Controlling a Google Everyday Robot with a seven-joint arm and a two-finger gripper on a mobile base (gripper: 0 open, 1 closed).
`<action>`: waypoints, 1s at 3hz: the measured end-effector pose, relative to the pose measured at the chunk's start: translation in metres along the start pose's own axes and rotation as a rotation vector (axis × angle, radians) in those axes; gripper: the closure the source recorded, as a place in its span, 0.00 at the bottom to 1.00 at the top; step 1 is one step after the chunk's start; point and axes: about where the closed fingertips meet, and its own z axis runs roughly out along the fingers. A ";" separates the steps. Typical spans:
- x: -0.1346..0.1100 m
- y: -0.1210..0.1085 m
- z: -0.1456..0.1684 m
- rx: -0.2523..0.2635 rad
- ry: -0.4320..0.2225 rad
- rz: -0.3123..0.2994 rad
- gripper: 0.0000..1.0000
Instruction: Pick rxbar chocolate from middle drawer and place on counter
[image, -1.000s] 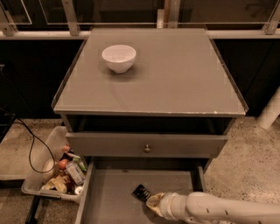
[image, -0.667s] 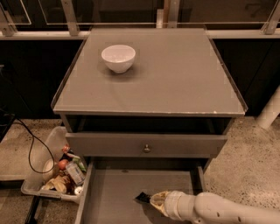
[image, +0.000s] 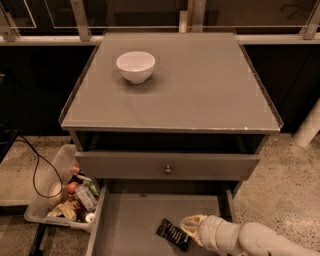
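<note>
bar (image: 172, 233): lies flat on the drawer floor at 6 o'clock of the view. Its long axis runs from 10 to 4 o'clock, and its 4 o'clock end is up against my gripper.
drawer (image: 135, 220): pulled open at 6 o'clock, beneath the shut front with the knob (image: 168, 169).
gripper (image: 191, 226): low in the drawer at 5 o'clock of the view, on the bar's 3 o'clock side, touching its end or just beside it. I cannot tell whether it is spread or pinching the bar.
change: over the last second the bar has slid a little toward 5 o'clock, nearer the drawer's near edge. My gripper has shifted toward 3 o'clock along with it.
meaning: the bar moves when I move, so I judge I have contact with it, either a hold or only a drag. It still sits on the floor, so the pick is not yet done.
counter (image: 200, 85): at 12 o'clock, with the bowl (image: 135, 65) toward its 10 o'clock corner. I would set the bar down well apart from the bowl, on the 3 o'clock side.
risk: the bar is thin and flat, and a hold on one end may slip or let it droop. On the way up I must clear the shut front above.
bin (image: 60, 162): on the ground at 8 o'clock, no concern of mine.
</note>
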 end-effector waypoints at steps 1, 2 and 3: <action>0.000 0.000 0.000 0.001 0.000 0.001 0.81; 0.001 0.000 0.000 0.001 0.000 0.001 0.58; 0.016 0.009 0.016 -0.049 0.024 0.006 0.35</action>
